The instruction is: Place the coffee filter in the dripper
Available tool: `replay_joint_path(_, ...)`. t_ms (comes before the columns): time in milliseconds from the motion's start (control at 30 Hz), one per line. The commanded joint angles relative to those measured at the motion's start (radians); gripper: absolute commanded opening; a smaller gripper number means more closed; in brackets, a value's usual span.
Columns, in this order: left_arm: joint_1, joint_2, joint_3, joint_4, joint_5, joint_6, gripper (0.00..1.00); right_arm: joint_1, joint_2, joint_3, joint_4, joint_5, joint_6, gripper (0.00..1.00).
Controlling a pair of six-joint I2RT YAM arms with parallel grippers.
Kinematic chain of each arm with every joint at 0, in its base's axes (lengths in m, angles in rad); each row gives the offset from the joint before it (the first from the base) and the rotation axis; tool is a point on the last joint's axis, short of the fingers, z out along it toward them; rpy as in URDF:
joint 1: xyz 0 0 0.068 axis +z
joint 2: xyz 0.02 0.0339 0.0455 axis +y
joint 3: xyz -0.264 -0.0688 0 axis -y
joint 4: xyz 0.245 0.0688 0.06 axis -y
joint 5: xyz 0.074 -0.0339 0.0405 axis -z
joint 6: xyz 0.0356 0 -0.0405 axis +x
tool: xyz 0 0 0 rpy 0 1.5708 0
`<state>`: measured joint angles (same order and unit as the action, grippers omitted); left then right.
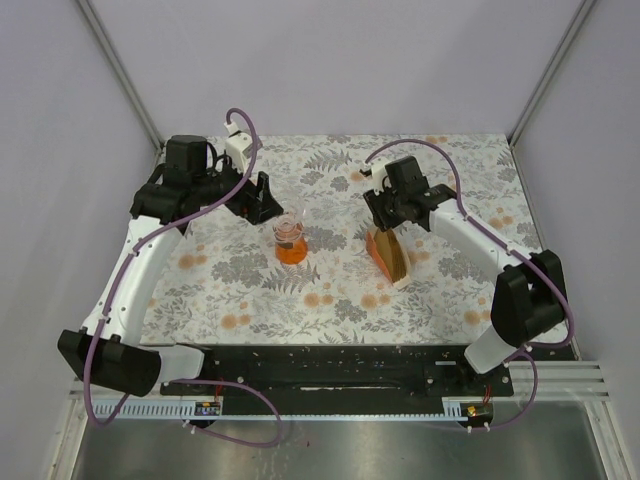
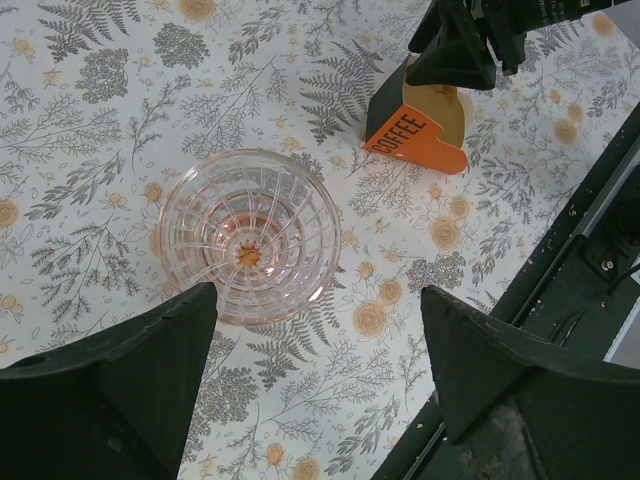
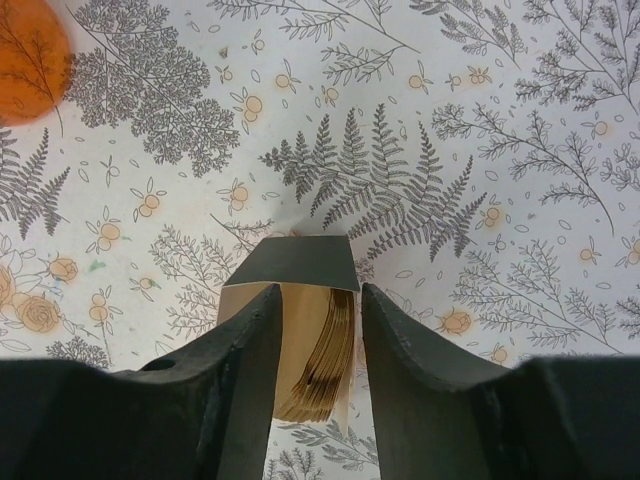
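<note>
Two arms, one dripper (image 1: 290, 243), one orange holder (image 1: 390, 257), one stack of brown papers (image 3: 318, 355) inside it; sheet count cannot tell. No loose coffee filter shows anywhere: it is one sheet of that stack, none singled out.

Right gripper (image 3: 318, 300) hangs right over the holder, fingers part-spread, one at 9 and one at 3 o'clock of the stack. The stack's edges run 12 to 6 between them in the right wrist view; no pinch visible.

Dripper is empty and upright, at about 9 o'clock of the holder in the top view, apart from it. Left gripper (image 2: 315, 300) is spread wide, holds nothing, and hovers near the dripper at its 11 o'clock in the top view.

Judgement: right arm is nearer for the pick. Next move needs the fingers to close on one sheet only, then carry it toward 9 o'clock. Risk: grabbing several sheets.
</note>
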<state>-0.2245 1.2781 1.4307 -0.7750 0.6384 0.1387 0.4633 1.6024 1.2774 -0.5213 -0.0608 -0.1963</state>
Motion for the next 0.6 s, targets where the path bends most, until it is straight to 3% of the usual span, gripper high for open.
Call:
replay_joint_path(0, -0.006, 0.001, 0.005, 0.029, 0.026, 0.015, 0.87, -0.003, -0.009, 0.062, -0.019, 0.027, 0.024, 0.47)
replay_joint_path(300, -0.009, 0.004, 0.004, 0.029, 0.026, 0.016, 0.87, -0.002, -0.087, 0.089, -0.049, 0.088, 0.09, 0.49)
replay_joint_path(567, -0.009, -0.008, 0.0, 0.026, 0.001, 0.039, 0.87, 0.0, -0.234, 0.056, -0.154, 0.119, 0.297, 0.47)
